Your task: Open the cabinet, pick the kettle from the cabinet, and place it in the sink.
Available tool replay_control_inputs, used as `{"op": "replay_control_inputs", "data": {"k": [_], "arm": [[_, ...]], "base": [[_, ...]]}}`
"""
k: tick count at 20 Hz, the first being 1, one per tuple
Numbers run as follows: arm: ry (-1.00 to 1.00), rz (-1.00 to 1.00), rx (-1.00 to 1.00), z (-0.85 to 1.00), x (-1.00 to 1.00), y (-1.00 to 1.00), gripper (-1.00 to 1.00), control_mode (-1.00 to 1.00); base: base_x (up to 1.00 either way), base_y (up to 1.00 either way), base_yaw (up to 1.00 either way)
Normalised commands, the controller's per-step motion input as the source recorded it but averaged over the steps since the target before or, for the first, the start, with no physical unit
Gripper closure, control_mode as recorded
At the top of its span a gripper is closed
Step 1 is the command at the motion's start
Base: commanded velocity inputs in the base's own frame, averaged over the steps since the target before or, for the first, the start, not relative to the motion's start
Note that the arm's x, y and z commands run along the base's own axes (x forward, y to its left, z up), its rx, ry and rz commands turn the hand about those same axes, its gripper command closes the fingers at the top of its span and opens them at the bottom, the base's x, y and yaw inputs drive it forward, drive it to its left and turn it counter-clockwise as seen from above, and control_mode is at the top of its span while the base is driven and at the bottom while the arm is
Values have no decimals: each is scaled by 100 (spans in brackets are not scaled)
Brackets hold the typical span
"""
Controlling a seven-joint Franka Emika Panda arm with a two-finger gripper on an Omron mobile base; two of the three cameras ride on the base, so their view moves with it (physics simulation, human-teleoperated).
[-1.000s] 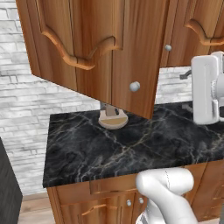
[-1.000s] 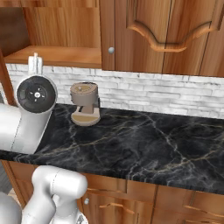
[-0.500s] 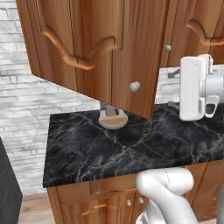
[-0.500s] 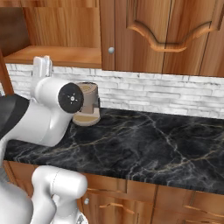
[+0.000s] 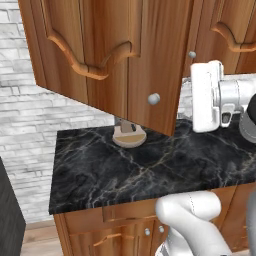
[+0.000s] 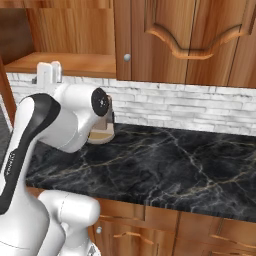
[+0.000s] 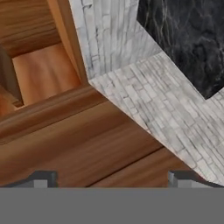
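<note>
The cabinet's left door [image 5: 115, 55] stands swung open toward me, its round knob [image 5: 154, 98] near its lower corner. Inside, the wooden shelf [image 6: 65, 64] shows bare where I can see it. My white hand [image 5: 205, 97] hovers just right of the open door's edge, at shelf height [image 6: 49, 75]. In the hand view the gripper [image 7: 113, 180] is open, its fingertips [image 7: 41, 179] wide apart with nothing between them, facing the wooden shelf edge and the brick wall. The kettle and the sink are out of view.
A tan coffee machine [image 5: 129, 135] stands on the black marble counter [image 5: 150, 165] against the brick wall, partly behind my arm [image 6: 106, 127]. The neighbouring cabinet door [image 6: 190, 35] is closed. Base cabinets run under the counter. A dark appliance [image 5: 6, 215] sits at far left.
The arm has swung toward the open cabinet: the hand moved left in the left base view and the forearm rose across the right base view. The jaws stayed wide apart.
</note>
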Motion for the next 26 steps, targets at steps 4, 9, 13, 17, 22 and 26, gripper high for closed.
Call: {"op": "replay_control_inputs", "data": {"k": [4,9,13,17,22,26], "arm": [[-4,21,0,1,6,31,-100,-100],[-4,13,0,1,0,35,-100,-100],[-9,10,0,1,-1,38,-100,-100],[-16,7,0,0,-8,41,-100,-100],[-18,7,0,0,-16,40,-100,-100],[-20,4,0,0,-22,47,-100,-100]], "base": [[0,0,0],[0,0,0],[0,0,0],[0,0,0],[0,0,0],[0,0,0]]}}
